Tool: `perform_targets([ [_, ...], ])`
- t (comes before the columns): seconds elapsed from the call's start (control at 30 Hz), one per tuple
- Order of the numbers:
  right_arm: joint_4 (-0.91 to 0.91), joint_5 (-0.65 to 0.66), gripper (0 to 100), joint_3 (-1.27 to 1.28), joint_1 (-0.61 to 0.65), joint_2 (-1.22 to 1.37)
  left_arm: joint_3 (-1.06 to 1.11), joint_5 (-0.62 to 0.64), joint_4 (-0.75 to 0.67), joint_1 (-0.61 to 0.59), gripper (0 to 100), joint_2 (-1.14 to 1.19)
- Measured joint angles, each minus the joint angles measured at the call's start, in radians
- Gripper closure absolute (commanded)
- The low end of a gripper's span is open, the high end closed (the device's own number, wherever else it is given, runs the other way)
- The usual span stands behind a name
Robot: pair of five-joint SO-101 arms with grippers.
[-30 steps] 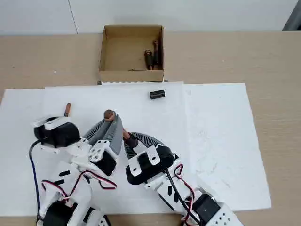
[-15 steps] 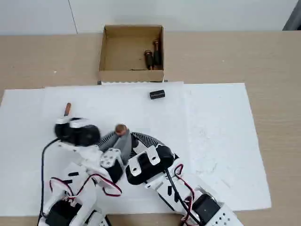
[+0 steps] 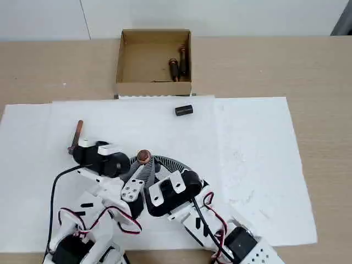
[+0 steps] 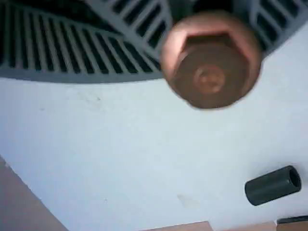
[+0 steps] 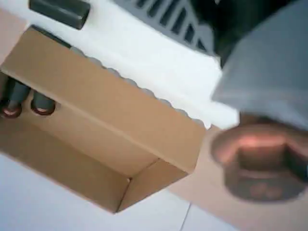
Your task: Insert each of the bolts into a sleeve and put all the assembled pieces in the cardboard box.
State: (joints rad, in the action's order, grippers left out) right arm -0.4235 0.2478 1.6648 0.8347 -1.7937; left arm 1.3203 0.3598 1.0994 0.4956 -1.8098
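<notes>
**A:** Start nearest. What has the left pincer got?

**B:** The left gripper (image 3: 142, 164), over the near part of the white paper (image 3: 247, 154), is clamped on a copper bolt (image 3: 143, 157) with its head up. In its wrist view the six-sided head faces the camera.

**A:** And the other one?

**B:** The right gripper (image 3: 153, 165) sits just right of that bolt, almost touching it. Wide, narrow or holding something — I cannot tell, since the left arm covers it.

**A:** Farther out?

**B:** A second bolt (image 3: 77, 135) lies loose on the paper to the left, just beyond the left arm. Farther still, right of centre, a black sleeve (image 3: 184, 110) lies on its side near the paper's far edge. Just past it the cardboard box (image 3: 154, 88) stands on the table (image 3: 319, 71), with two assembled pieces (image 3: 179, 63) in its right part.

**A:** So how should the step go?

**B:** I judge it to be mating the held bolt with a sleeve. Keep the shank in line with the bore and the grip firm, then ease it in slowly — any sideways push could jam it or twist it out of the hold.
</notes>
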Motion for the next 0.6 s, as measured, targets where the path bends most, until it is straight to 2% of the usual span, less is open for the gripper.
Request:
perform_targets([
  [0.1, 0.000, 0.000, 99.6, 0.000, -0.005, 0.000, 0.005, -0.034, 0.014, -0.029, 83, 0.000],
  [0.6, 0.000, 0.000, 99.6, 0.000, -0.006, 0.000, 0.012, -0.212, 0.017, -0.150, 83, 0.002],
])
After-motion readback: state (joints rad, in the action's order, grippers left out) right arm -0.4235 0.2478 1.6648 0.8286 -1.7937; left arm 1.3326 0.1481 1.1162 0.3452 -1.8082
